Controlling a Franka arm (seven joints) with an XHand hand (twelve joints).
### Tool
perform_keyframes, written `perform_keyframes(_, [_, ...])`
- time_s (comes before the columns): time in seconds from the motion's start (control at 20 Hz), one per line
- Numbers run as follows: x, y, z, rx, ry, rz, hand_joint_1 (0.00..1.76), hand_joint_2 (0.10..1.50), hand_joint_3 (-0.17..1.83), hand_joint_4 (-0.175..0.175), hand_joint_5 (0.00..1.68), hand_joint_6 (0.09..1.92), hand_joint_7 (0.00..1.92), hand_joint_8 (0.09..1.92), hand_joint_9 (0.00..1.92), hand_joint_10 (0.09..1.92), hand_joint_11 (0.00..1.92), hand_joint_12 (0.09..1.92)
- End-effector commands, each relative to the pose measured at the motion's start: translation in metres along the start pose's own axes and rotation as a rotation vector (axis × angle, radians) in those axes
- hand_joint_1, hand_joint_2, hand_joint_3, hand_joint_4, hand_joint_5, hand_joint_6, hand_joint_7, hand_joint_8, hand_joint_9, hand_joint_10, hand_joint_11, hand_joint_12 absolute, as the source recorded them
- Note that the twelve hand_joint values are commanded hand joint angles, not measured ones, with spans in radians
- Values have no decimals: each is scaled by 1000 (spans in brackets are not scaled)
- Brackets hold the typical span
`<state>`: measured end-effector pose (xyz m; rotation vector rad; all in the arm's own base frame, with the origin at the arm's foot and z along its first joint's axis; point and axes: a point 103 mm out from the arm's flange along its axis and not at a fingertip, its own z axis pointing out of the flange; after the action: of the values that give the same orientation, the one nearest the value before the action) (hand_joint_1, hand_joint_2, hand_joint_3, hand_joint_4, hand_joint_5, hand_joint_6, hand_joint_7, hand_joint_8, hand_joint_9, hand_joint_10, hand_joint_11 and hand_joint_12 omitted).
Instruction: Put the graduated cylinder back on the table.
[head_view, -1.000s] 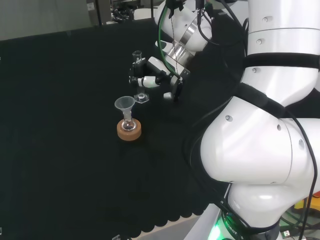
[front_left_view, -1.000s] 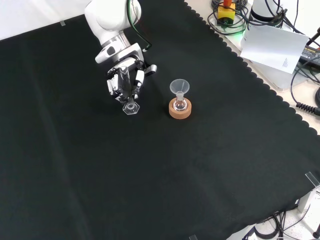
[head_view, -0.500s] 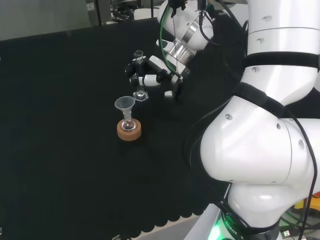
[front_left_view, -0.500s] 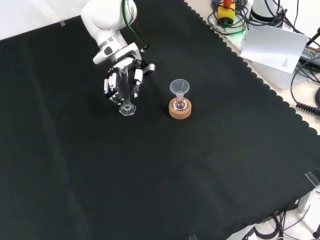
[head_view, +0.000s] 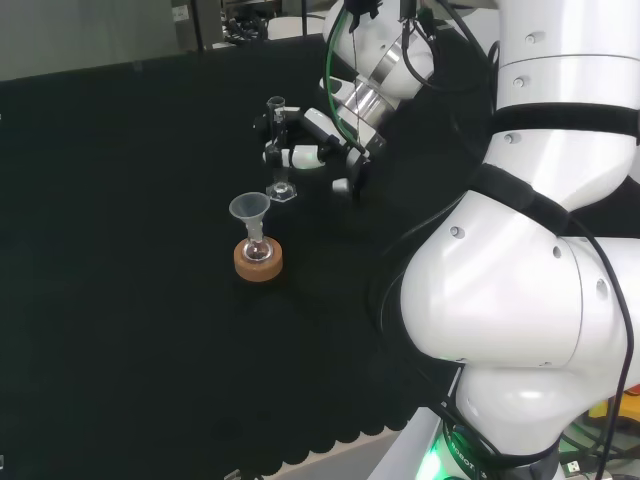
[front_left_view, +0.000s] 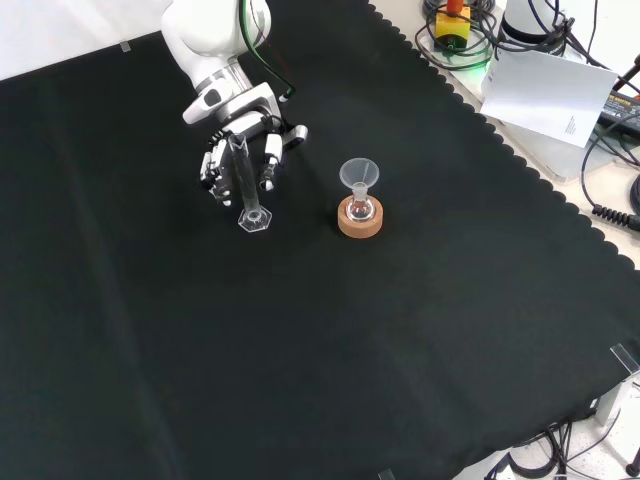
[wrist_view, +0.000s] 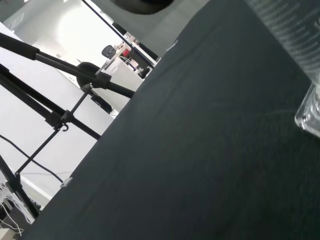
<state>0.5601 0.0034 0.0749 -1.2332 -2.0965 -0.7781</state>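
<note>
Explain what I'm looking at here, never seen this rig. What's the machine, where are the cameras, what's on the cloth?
It is a white robot arm ending in a black and white hand. The head view looks over the arm from behind, the front view looks down on the black cloth, and the wrist view looks past the palm. On the cloth stands a clear graduated cylinder, upright on its base. The hand's fingers are open around it and no longer grip it. Beside it a small flask with a funnel sits in a cork ring.

Black cloth over bench, scalloped edge, black tripod, white wall
</note>
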Motion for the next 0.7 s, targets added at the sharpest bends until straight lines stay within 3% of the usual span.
perform_keyframes(0.05, [2, 2, -14, -20, -11, 5, 865, 959, -175, -30, 501, 509, 660, 495, 992, 87, 568, 1242])
perform_keyframes(0.7, [38, -23, -71, -49, -144, 13, 806, 921, -175, -30, 429, 270, 409, 580, 790, 87, 352, 1345])
